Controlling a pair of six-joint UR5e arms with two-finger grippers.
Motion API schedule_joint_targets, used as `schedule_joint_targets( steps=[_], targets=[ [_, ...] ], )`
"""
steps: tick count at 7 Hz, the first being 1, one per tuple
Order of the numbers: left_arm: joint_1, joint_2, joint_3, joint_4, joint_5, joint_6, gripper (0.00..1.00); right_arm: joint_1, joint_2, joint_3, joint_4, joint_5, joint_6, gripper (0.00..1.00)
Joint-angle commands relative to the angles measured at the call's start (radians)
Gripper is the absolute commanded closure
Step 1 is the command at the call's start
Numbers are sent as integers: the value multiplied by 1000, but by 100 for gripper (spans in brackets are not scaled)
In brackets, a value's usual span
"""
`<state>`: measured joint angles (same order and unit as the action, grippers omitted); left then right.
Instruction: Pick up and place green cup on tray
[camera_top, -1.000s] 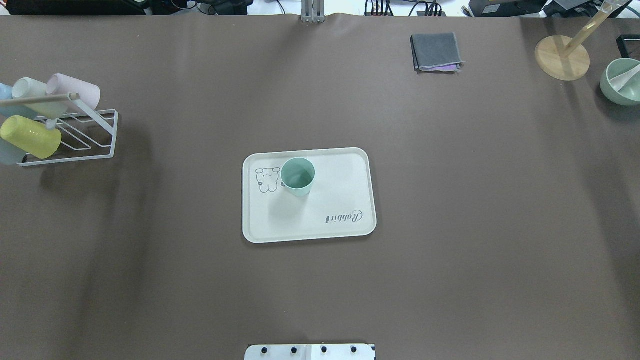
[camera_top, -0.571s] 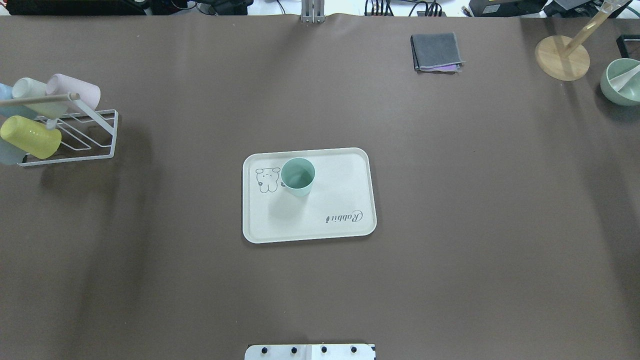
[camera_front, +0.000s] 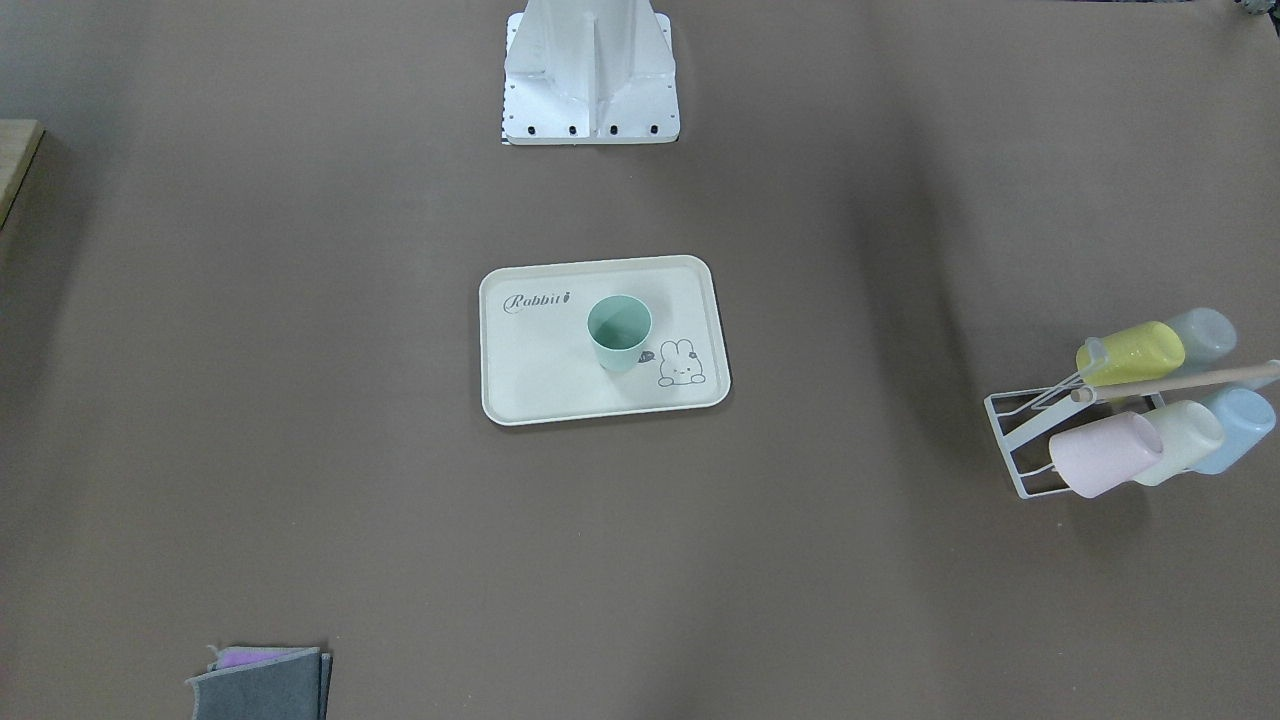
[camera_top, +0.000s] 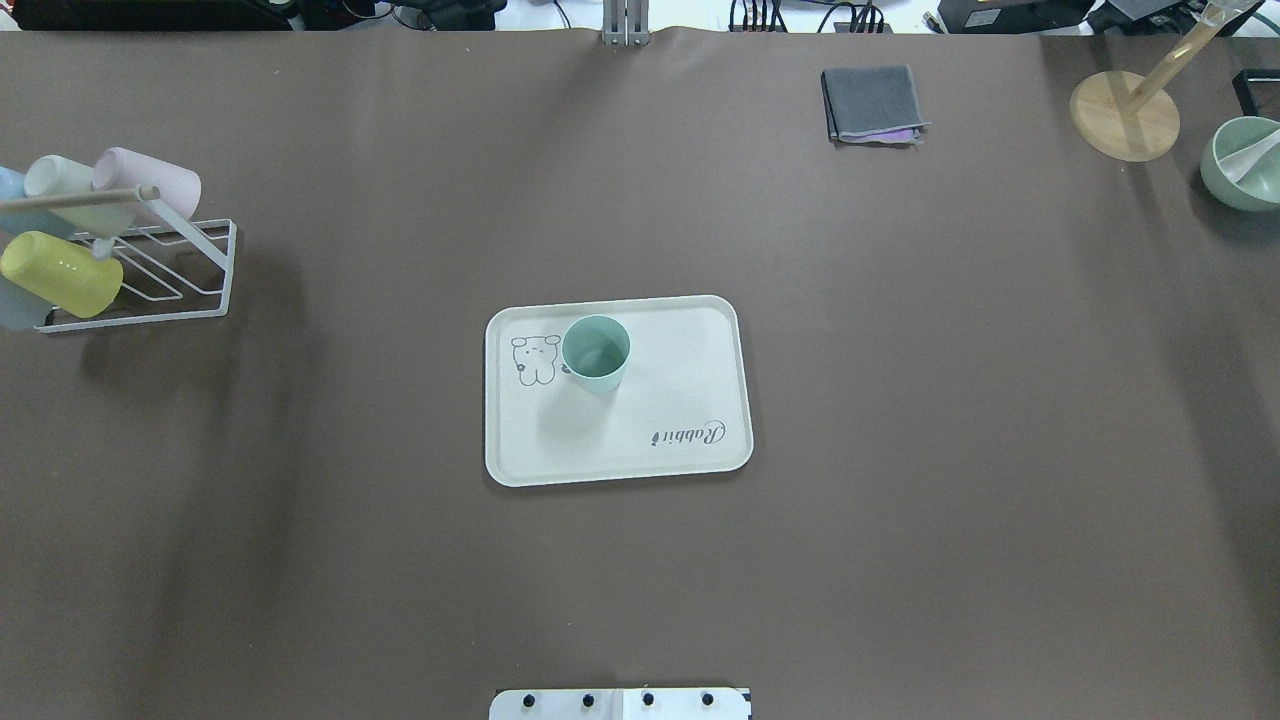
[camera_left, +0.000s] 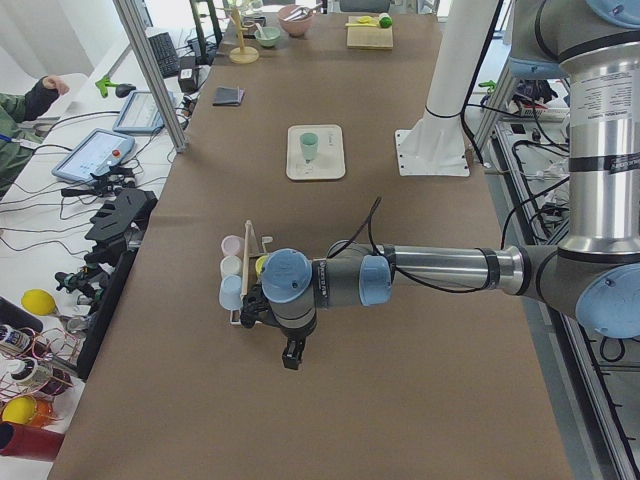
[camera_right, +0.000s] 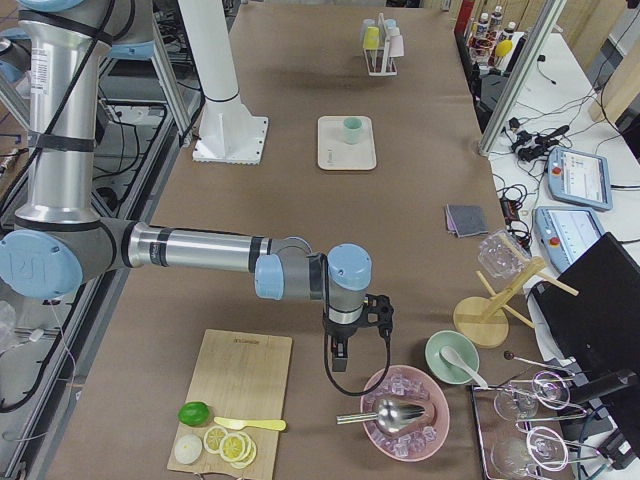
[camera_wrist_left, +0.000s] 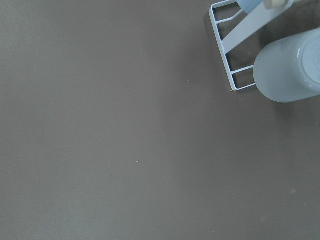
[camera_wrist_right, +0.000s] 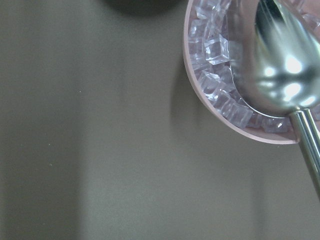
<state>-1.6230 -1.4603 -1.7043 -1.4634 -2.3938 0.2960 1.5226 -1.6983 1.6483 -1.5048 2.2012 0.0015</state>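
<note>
green cup (camera_top: 596, 352) upright on tray (camera_top: 685, 345) | far from left fingers (camera_left: 291, 357), right fingers (camera_right: 337, 358) | their grip: cannot tell

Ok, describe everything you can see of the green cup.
The green cup is a plain, handleless mint-green tumbler, matte like plastic and slightly tapered toward its base. It stands upright with its mouth up, and its inside looks empty. It sits on the cream tray, in the half farther from the robot and a little toward the robot's left, right beside the bunny drawing. Only the tray touches it.
</note>
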Motion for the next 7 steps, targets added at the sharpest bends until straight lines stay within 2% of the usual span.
schedule_joint_targets(
  steps=[1,7],
  targets=[
    [0,0,-3,0,-1,0,1,-1,0,1,0,0,0,0],
    [0,1,0,0,1,0,1,-7,3,-4,2,14,0,0]
  ],
)
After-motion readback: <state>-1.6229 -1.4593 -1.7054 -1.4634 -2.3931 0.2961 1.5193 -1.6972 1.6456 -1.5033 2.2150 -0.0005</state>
